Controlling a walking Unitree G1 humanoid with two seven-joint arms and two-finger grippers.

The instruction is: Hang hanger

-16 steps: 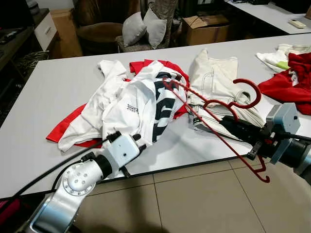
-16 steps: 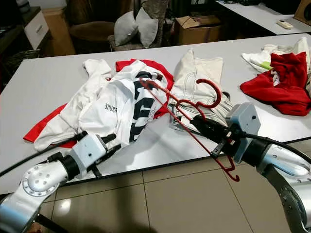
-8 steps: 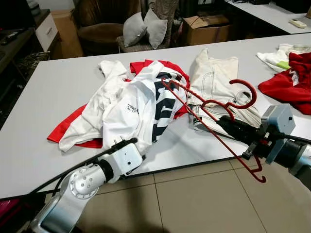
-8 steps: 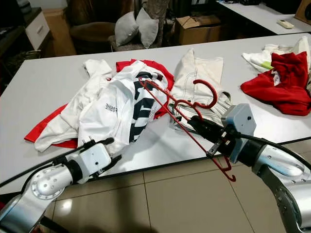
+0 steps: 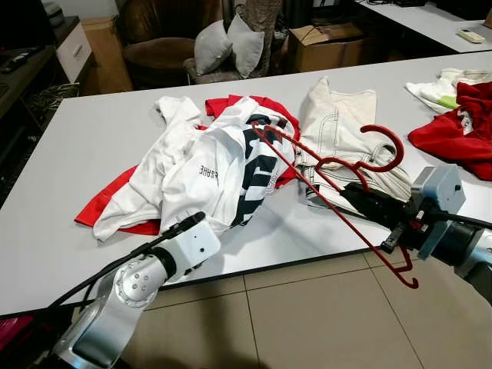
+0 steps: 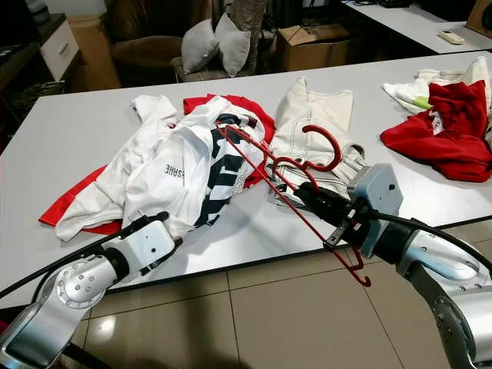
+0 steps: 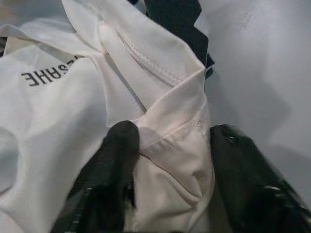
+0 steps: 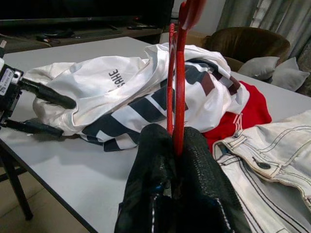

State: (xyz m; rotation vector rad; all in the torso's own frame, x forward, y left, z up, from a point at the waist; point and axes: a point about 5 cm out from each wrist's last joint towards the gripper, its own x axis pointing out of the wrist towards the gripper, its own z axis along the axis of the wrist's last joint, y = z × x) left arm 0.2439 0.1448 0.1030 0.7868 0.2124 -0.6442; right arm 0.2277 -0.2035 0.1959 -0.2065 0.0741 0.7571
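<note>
Gripping the red hanger (image 5: 330, 173) near its neck, the right gripper (image 5: 355, 198) has both black fingers pressed tight on the wire; the right wrist view shows the 2 fingers (image 8: 155, 165) clamped with the red wire between them. Hanger sits tilted above the white table (image 5: 84, 146): hook up near the cream jeans (image 5: 338, 127), 1 end of the frame reaching over the white-and-navy shirt (image 5: 231, 165), the other end hanging past the table's front edge over the tiled floor (image 5: 307, 315).

Left gripper (image 7: 167, 145) is at the near hem of that shirt, close to the table's front edge. Its 2 fingers (image 7: 116, 160) are spread apart, with a fold of white fabric lying between them; nothing pinched as far as I can tell. Printed black lettering shows on the shirt just beyond the fingers.

Shirt lies in a heap with a white garment (image 5: 165, 146) and a red garment (image 5: 104, 200) underneath. Jeans lie flat just right of the heap. Another red garment (image 5: 457, 127) and a pale cloth (image 5: 438, 88) sit at the far right of the table, well apart from the hanger. 2 grey cushions (image 5: 227, 42) rest on a chair behind the table, a cardboard box (image 5: 323, 42) beside them.
</note>
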